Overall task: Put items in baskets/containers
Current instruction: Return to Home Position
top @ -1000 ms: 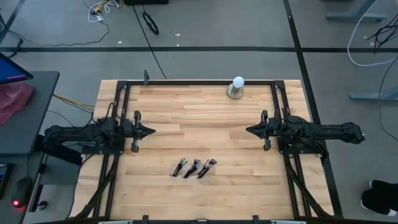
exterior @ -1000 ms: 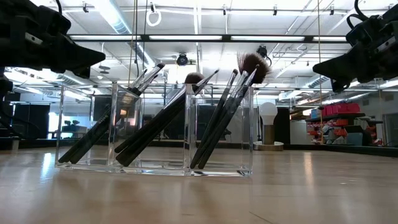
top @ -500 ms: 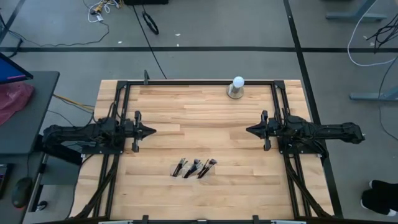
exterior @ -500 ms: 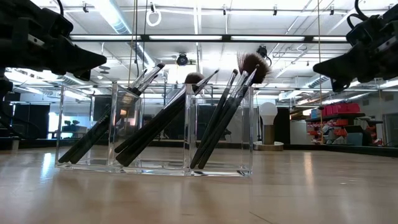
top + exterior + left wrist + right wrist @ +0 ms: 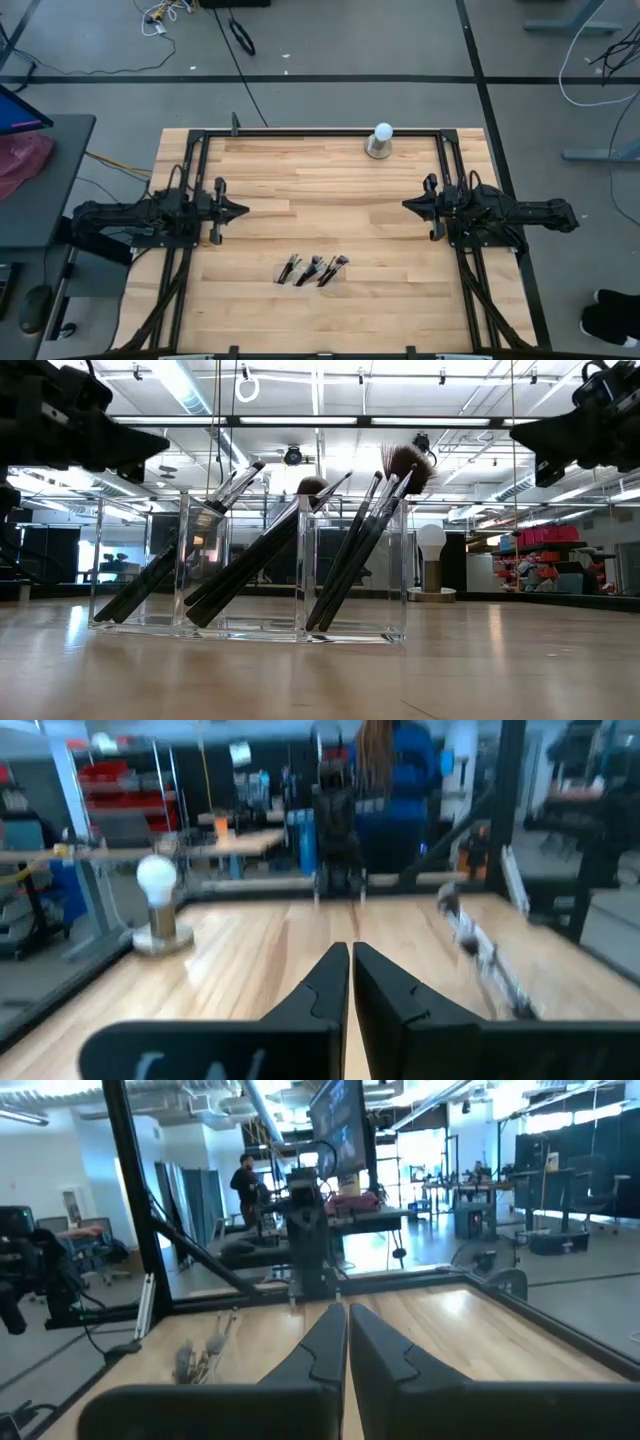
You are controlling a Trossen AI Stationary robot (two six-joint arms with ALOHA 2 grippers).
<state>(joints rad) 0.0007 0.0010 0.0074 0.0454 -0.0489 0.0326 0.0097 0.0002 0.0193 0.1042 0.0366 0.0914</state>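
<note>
Across the wooden table, found nothing loose: no brush lying on the boards in the overhead view. Counted every visible one of the brushes as standing tilted inside the clear box, spread over its three compartments, bristles up and all leaning the same way. Placed that box near the front edge, about midway between the two arms. Judged the sorting finished as far as could be seen, with only the drawing back of the arms left to do. Noted the left gripper held high over the left side of the table, fingers pressed together on nothing, as confirmed by its own wrist view. Noted the right gripper opposite it over the right side, fingers likewise together and empty. Put both well apart from the box and from each other, with bare boards between. Marked the black frame rails along the back and both sides as the nearest hard edges, close beneath each arm. Marked also a white ball lamp just beside the back rail, nearer the right arm yet clear of it. Reckoned ample room for a straight pull back, with the side rails and the tall bristle tips the only things worth minding on a low pass.
</note>
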